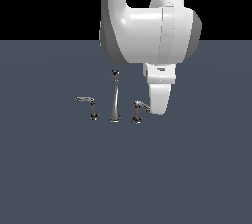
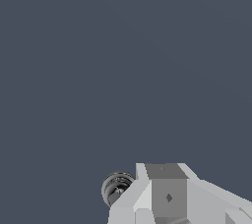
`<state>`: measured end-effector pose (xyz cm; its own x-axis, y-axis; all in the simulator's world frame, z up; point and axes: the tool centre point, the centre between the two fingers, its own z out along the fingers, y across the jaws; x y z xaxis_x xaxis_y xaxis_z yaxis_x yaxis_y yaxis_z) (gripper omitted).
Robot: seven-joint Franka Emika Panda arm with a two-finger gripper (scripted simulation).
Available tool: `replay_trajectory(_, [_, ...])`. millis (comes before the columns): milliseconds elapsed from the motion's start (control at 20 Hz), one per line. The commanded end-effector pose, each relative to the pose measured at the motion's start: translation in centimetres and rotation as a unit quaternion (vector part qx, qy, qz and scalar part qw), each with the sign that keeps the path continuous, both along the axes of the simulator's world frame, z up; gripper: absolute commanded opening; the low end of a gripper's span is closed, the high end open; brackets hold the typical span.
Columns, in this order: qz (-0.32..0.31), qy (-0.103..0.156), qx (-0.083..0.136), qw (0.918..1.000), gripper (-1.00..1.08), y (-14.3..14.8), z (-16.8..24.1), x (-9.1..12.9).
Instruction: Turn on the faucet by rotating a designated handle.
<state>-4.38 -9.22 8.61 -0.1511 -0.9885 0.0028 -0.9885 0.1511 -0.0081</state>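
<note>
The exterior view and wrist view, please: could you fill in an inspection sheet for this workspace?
Surface: flat dark grey-blue floor.
Job's things: chrome faucet, tall spout upright; handle on the exterior view's right, lever towards the arm; twin handle on the left.
Clutter: nothing seen.
Grippers: gripper beside the handle's lever; contact and jaw state cannot be told.
Cables: nothing seen.
Surroundings: black background above the floor.

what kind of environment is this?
Likely a bare simulator test scene, not a real kitchen: a flat, featureless grey-blue floor, black void behind, and a small chrome three-piece faucet standing loose beside the white robot arm.
</note>
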Motion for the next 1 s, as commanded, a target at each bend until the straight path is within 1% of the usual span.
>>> replay_trajectory(0, [0.008,0.003,0.002,1.0000,-1.00,1.3,0.0,-1.0])
replay_trajectory(100, [0.008,0.004,0.002,1.0000,-1.00,1.4,0.0,-1.4])
replay_trajectory(150, [0.001,0.002,0.000,1.0000,-1.00,0.5,0.0,-1.0])
replay_trajectory(650, [0.007,0.004,0.002,1.0000,-1.00,5.8,0.0,-2.5])
replay_trajectory(700, [0.007,0.004,0.002,1.0000,-1.00,5.8,0.0,-2.5])
replay_trajectory(750, [-0.014,0.003,-0.002,0.9999,-1.00,3.1,0.0,-2.5])
replay_trajectory(950, [-0.007,0.003,0.000,1.0000,-1.00,5.5,0.0,-1.7])
